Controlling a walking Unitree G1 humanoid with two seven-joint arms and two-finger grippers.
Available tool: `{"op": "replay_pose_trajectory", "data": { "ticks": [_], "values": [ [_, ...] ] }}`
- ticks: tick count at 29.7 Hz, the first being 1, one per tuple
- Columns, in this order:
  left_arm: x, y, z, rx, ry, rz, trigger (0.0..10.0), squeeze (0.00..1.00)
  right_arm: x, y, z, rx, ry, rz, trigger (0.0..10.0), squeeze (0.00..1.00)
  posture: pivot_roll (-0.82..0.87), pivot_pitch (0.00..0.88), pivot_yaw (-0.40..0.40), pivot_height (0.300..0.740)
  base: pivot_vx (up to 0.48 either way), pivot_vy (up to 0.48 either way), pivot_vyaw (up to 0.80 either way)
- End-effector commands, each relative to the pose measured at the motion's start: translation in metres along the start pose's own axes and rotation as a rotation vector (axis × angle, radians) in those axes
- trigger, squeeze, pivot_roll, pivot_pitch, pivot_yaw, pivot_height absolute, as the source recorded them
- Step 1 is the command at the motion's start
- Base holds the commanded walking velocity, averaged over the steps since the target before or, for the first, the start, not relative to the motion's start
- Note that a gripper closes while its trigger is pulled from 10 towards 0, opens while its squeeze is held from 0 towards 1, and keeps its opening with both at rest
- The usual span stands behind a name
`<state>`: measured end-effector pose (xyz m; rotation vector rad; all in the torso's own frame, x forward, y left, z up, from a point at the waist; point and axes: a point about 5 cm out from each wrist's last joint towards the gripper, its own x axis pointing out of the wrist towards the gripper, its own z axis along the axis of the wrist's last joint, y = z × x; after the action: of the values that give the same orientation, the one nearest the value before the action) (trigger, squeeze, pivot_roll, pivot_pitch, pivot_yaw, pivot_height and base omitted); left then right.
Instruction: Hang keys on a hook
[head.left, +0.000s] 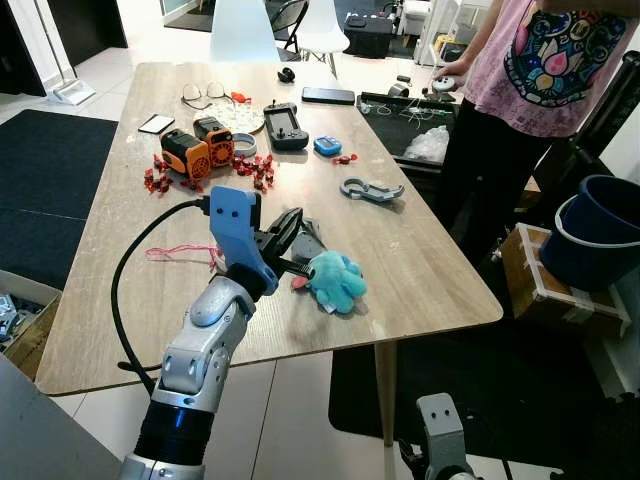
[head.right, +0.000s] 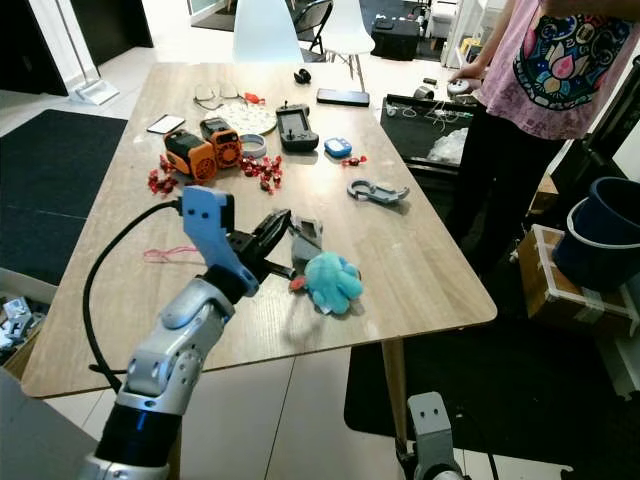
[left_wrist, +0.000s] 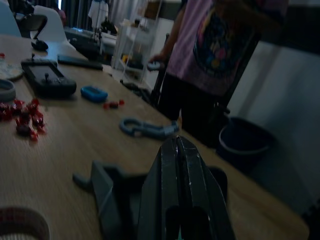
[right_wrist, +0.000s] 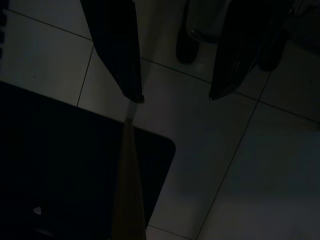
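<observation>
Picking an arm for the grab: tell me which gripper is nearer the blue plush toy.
Left. The left gripper is at the blue plush toy on the table; the right gripper hangs below, over the floor.

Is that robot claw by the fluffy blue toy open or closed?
Closed: the left gripper has its two black fingers pressed together beside the blue plush toy.

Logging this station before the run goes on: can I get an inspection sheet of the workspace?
Surface: wooden table, crowded at the far end.
Job's things: teal plush keychain by the left claw; grey carabiner-style hook on the table.
Clutter: orange gadgets, red candies, glasses, phone, black controller.
Claws: left shut over the table; right claw open, hanging above floor tiles.
Cables: black cable on the left arm.
Surroundings: person at the table's right, blue bucket, white chairs.
</observation>
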<state>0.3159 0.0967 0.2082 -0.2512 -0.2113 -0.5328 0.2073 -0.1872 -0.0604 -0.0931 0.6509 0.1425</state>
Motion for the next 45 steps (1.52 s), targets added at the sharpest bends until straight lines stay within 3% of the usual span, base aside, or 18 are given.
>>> {"op": "replay_pose_trajectory", "data": {
  "ticks": [1, 4, 8, 21, 23, 24, 25, 26, 27, 31, 40, 42, 45],
  "values": [
    [0.007, -0.008, 0.019, -0.049, -0.066, -0.028, 10.0, 0.00, -0.002, -0.001, -0.006, -0.007, 0.032, 0.001, 10.0, 0.00, 0.05, 0.068, -0.062, 0.740, 0.000, 0.000, 0.00],
    [0.007, -0.008, 0.019, -0.049, -0.066, -0.028, 10.0, 0.00, -0.002, -0.001, -0.006, -0.007, 0.032, 0.001, 10.0, 0.00, 0.05, 0.068, -0.062, 0.740, 0.000, 0.000, 0.00],
    [0.010, -0.008, 0.035, -0.064, -0.106, -0.050, 10.0, 0.00, -0.002, -0.001, -0.005, -0.007, 0.031, 0.002, 10.0, 0.00, 0.05, 0.062, -0.059, 0.740, 0.000, 0.000, 0.00],
    [0.009, -0.007, 0.038, -0.080, -0.091, -0.059, 10.0, 0.00, -0.001, 0.000, -0.005, -0.006, 0.030, 0.001, 10.0, 0.00, 0.06, 0.067, -0.061, 0.740, 0.000, 0.000, 0.00],
    [0.007, -0.005, 0.023, 0.044, 0.031, -0.072, 10.0, 0.00, -0.001, -0.001, -0.005, -0.006, 0.031, 0.001, 10.0, 0.00, 0.06, 0.069, -0.061, 0.740, 0.000, 0.000, 0.00],
    [0.007, -0.005, 0.023, 0.044, 0.031, -0.072, 10.0, 0.00, -0.001, -0.001, -0.005, -0.006, 0.031, 0.001, 10.0, 0.00, 0.06, 0.069, -0.061, 0.740, 0.000, 0.000, 0.00],
    [0.005, -0.003, 0.015, 0.107, 0.089, -0.061, 10.0, 0.00, -0.001, -0.001, -0.005, -0.006, 0.031, 0.001, 10.0, 0.00, 0.06, 0.069, -0.061, 0.740, 0.000, 0.000, 0.00],
    [0.005, -0.003, 0.015, 0.107, 0.089, -0.061, 10.0, 0.00, -0.001, -0.001, -0.005, -0.006, 0.031, 0.001, 10.0, 0.00, 0.06, 0.069, -0.061, 0.740, 0.000, 0.000, 0.00],
    [0.003, 0.002, 0.006, 0.178, 0.147, -0.040, 10.0, 0.00, -0.001, -0.001, -0.005, -0.005, 0.030, 0.001, 10.0, 0.00, 0.05, 0.073, -0.060, 0.740, 0.000, 0.000, 0.00],
    [-0.005, 0.012, -0.006, 0.268, 0.244, -0.028, 10.0, 0.00, -0.001, 0.000, -0.005, -0.003, 0.031, 0.002, 10.0, 0.00, 0.05, 0.077, -0.061, 0.740, 0.000, 0.000, 0.00],
    [-0.011, 0.012, -0.014, 0.235, 0.273, -0.047, 10.0, 0.00, -0.001, 0.001, -0.005, -0.004, 0.033, 0.005, 10.0, 0.00, 0.06, 0.079, -0.063, 0.740, 0.000, 0.000, 0.00],
    [-0.012, 0.003, -0.020, 0.173, 0.272, -0.077, 10.0, 0.00, -0.001, 0.001, -0.005, -0.004, 0.032, 0.005, 10.0, 0.00, 0.06, 0.079, -0.063, 0.740, 0.000, 0.000, 0.00],
    [-0.014, -0.003, -0.028, 0.165, 0.288, -0.108, 10.0, 0.00, 0.000, 0.001, -0.004, -0.003, 0.031, 0.005, 10.0, 0.00, 0.05, 0.079, -0.062, 0.740, 0.000, 0.000, 0.00]
  ]
}}
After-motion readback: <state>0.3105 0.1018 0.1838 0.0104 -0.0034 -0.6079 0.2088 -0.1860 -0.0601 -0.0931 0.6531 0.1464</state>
